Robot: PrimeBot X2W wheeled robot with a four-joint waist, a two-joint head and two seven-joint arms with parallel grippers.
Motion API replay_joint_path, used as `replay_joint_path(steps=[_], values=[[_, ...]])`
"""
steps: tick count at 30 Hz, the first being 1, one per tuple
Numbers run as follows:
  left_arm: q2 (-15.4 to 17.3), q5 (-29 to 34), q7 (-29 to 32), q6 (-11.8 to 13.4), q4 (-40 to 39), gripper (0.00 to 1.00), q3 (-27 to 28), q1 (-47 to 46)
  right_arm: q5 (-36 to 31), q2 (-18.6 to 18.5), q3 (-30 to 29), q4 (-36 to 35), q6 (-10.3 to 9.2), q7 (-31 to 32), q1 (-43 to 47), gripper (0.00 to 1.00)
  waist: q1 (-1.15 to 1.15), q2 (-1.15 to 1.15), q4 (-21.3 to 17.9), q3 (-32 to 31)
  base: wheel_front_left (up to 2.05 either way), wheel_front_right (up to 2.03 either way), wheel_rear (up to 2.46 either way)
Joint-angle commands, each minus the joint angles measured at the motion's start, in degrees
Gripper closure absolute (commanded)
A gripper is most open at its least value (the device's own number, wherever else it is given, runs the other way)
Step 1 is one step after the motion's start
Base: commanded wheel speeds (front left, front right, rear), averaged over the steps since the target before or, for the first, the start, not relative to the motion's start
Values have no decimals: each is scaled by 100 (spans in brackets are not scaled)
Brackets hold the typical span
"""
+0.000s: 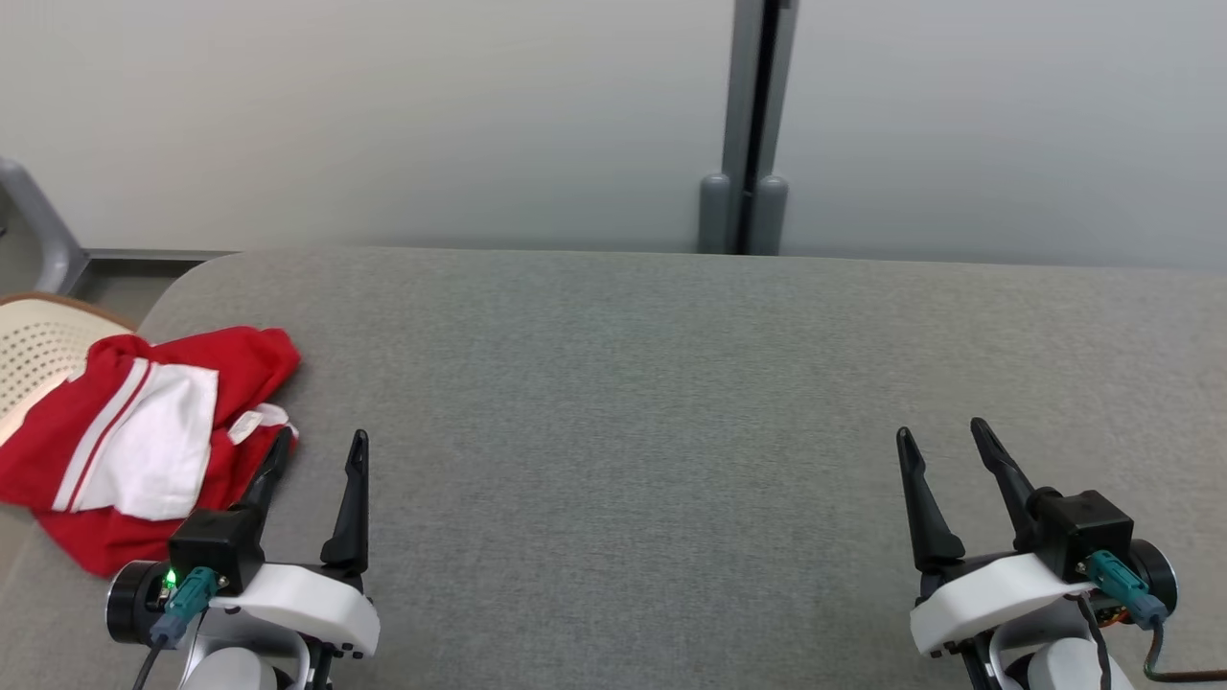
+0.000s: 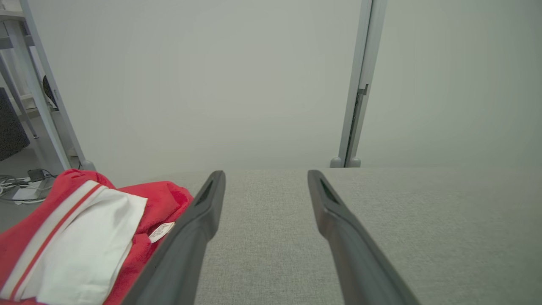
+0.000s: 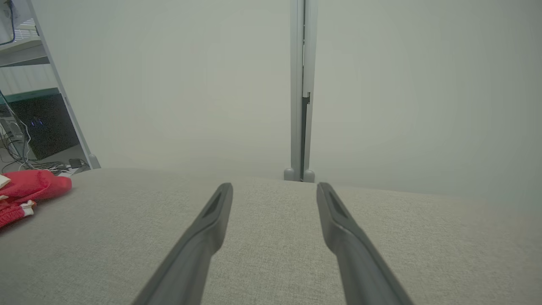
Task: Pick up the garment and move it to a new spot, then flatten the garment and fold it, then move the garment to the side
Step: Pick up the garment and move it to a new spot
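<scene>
A red garment with white panels and stripes lies crumpled at the left end of the grey table, partly hanging over its edge. My left gripper stands open just to the garment's right, its left finger close beside the cloth and nothing between the fingers. The left wrist view has the garment at lower left beside my open left gripper. Far to the right, my right gripper is open over bare table. In the right wrist view the garment sits at the far left, well away from the right gripper.
A pale perforated basket stands just off the table's left end. A grey partition wall with a vertical post runs behind the far edge. Shelving and cables stand beyond the left end.
</scene>
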Motion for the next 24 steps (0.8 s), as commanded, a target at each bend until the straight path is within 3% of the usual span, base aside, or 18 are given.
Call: replay_joint_path(steps=[1, 14, 24], values=[[27, -30, -26, 6, 15, 0, 38, -72, 3, -16, 5, -58, 0, 24, 20, 0, 0, 0, 334, 37, 0, 0, 0], [41, -196, -20, -10, 153, 0, 305, -76, 79, -1, 293, -531, 0, 221, 14, 0, 0, 0, 1615, 101, 0, 0, 0], [26, -206, -20, -41, 206, 0, 353, -123, 49, 5, 315, -660, -1, 301, 74, 0, 0, 0, 1895, 103, 0, 0, 0]])
